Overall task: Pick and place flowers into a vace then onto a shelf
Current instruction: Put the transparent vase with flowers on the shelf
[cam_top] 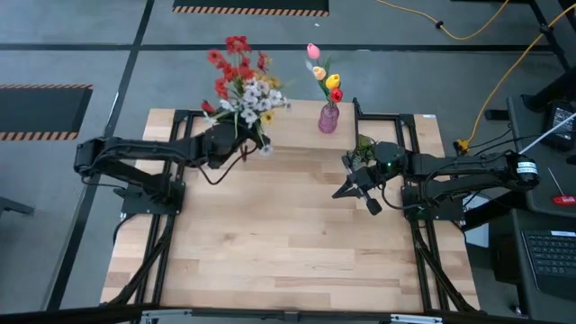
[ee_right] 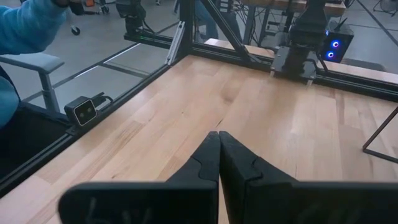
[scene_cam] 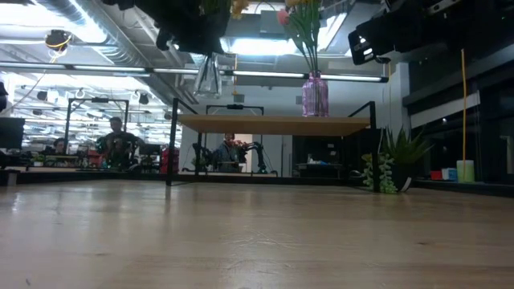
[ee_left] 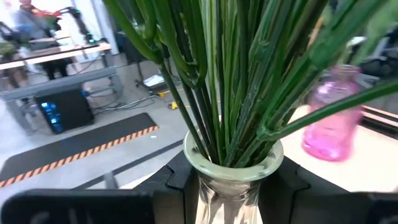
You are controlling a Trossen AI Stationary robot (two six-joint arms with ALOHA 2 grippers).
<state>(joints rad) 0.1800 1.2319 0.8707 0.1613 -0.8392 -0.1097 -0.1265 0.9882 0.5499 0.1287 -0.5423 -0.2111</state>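
Observation:
A clear glass vase (scene_cam: 207,78) holds the flowers (cam_top: 241,85): red, white and yellow sprays on long green stems (ee_left: 230,93). My left gripper (ee_left: 233,196) is shut on this vase and carries it in the air near the left end of the shelf (scene_cam: 273,124). A pink vase (cam_top: 328,118) with tulips stands on the shelf top (cam_top: 297,126). Over the table's right half, my right gripper (cam_top: 360,189) hangs shut, with nothing between its fingers (ee_right: 219,155). My left gripper pinches the clear vase's neck, just below the rim (ee_left: 231,169), with one finger (ee_left: 183,186) on each side. The fingers come about level from the table's left. The vase is upright and lifted clear, its base (scene_cam: 207,95) above the height of the shelf top.
A small green leafy plant (scene_cam: 393,164) stands at the table's far right, beside the shelf's black legs (scene_cam: 375,144). The near half of the wooden tabletop (cam_top: 288,243) is bare. People sit at desks in the room beyond the table.

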